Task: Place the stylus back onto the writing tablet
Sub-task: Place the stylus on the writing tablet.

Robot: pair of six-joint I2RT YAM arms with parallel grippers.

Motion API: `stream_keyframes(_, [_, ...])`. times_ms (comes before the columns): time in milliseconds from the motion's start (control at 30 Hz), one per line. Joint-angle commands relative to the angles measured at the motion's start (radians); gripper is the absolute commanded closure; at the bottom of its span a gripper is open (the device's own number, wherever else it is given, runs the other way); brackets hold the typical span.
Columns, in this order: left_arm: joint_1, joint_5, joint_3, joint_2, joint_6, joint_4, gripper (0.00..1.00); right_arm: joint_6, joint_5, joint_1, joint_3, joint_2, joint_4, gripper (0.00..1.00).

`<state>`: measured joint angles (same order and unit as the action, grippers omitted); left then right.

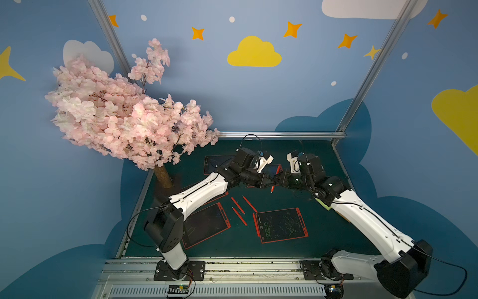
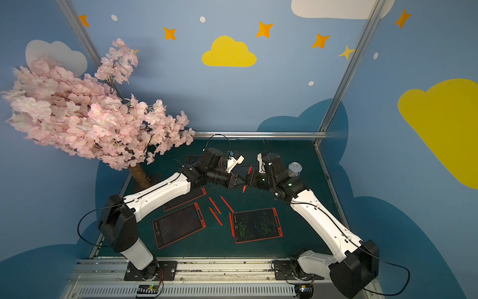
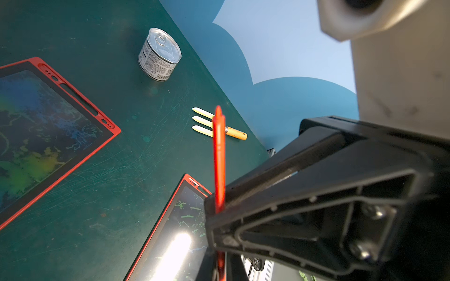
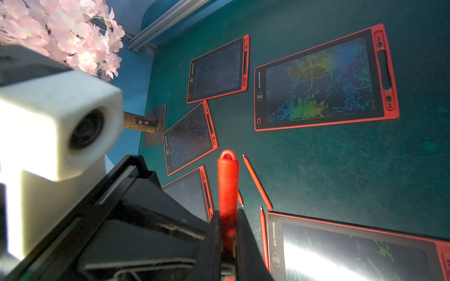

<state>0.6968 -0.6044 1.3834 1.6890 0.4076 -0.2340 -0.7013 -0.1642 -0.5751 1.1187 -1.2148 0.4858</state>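
above the middle of the green table [image 1: 245,248], holding a red stylus [image 1: 278,170] in mid-air, tilted, resting on nothing. pinched narrow on its shaft with the right gripper [image 4: 227,219], seen plainly from the right wrist. met tip to tip by the left gripper [image 1: 270,181], touching the same stylus; cannot tell whether clamped or slack. lying flat nearer the base: a scribbled tablet [image 1: 282,225], with loose pens [image 1: 239,216] just beside it.

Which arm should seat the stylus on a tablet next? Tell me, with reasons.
Right, probably. In its wrist view the right gripper is shut on the stylus, and a tablet with an empty slot lies nearby. Whether the left gripper holds it is unclear.
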Motion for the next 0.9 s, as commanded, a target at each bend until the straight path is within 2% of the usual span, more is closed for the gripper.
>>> stream_keyframes(0, [0.003, -0.023, -0.006, -0.009, -0.012, 0.014, 0.82, 0.007, 0.024, 0.015, -0.042, 0.037, -0.021, 0.93])
stream_keyframes(167, [0.006, -0.008, -0.005, -0.018, -0.08, -0.005, 0.74, 0.058, -0.055, 0.091, -0.074, 0.072, -0.005, 0.92])
stream_keyframes(300, [0.027, 0.044, 0.001, -0.036, -0.201, -0.063, 0.7, 0.143, -0.135, 0.166, -0.091, 0.107, 0.07, 0.91])
stream_keyframes(400, [0.054, 0.088, 0.003, -0.061, -0.291, -0.095, 0.61, 0.217, -0.203, 0.228, -0.101, 0.118, 0.164, 0.91])
stream_keyframes(500, [0.082, 0.111, 0.023, -0.08, -0.373, -0.166, 0.42, 0.284, -0.228, 0.269, -0.119, 0.127, 0.242, 0.9])
stream_keyframes(567, [0.098, 0.134, 0.007, -0.111, -0.413, -0.176, 0.16, 0.336, -0.216, 0.28, -0.139, 0.136, 0.272, 0.9])
stream_keyframes(600, [0.107, 0.147, -0.007, -0.127, -0.433, -0.172, 0.06, 0.353, -0.208, 0.282, -0.144, 0.137, 0.286, 0.9])
stream_keyframes(633, [0.121, 0.168, -0.027, -0.148, -0.46, -0.165, 0.01, 0.366, -0.198, 0.283, -0.146, 0.134, 0.303, 0.9])
stream_keyframes(767, [0.172, 0.241, -0.076, -0.198, -0.537, -0.153, 0.01, 0.392, -0.173, 0.284, -0.157, 0.117, 0.341, 0.9])
stream_keyframes(867, [0.2, 0.299, -0.113, -0.213, -0.526, -0.122, 0.01, 0.431, -0.166, 0.284, -0.163, 0.094, 0.351, 0.89])
